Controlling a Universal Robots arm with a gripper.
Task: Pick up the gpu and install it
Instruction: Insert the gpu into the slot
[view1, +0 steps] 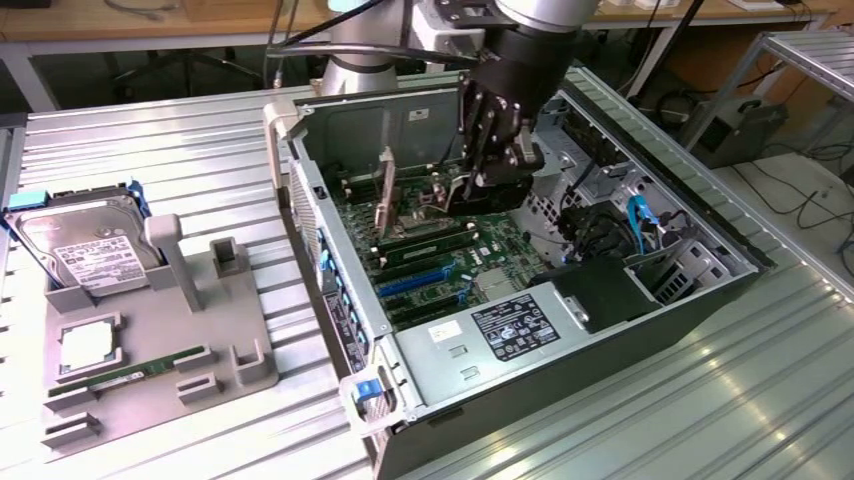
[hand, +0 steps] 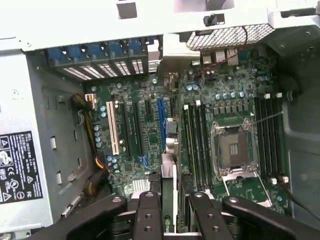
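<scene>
In the wrist view the gpu (hand: 169, 175) shows edge-on as a thin dark card with a small green logo. My gripper (hand: 172, 197) is shut on it, with a black finger (hand: 147, 210) on each side. The card stands over the motherboard's expansion slots, beside the blue slot (hand: 161, 120). I cannot tell whether it touches a slot. In the exterior view my gripper (view1: 487, 175) reaches down into the open computer case (view1: 747, 250). There the gpu (view1: 390, 195) stands upright, its silver bracket end toward the case's rear wall.
A grey parts tray (view1: 247, 365) at the exterior view's left holds a hard drive (view1: 80, 245), a square chip (view1: 87, 345) and a green memory stick (view1: 134, 368). Inside the case are the power supply (view1: 514, 330), memory slots (hand: 197, 145), the processor socket (hand: 232, 150) and cables (view1: 641, 225).
</scene>
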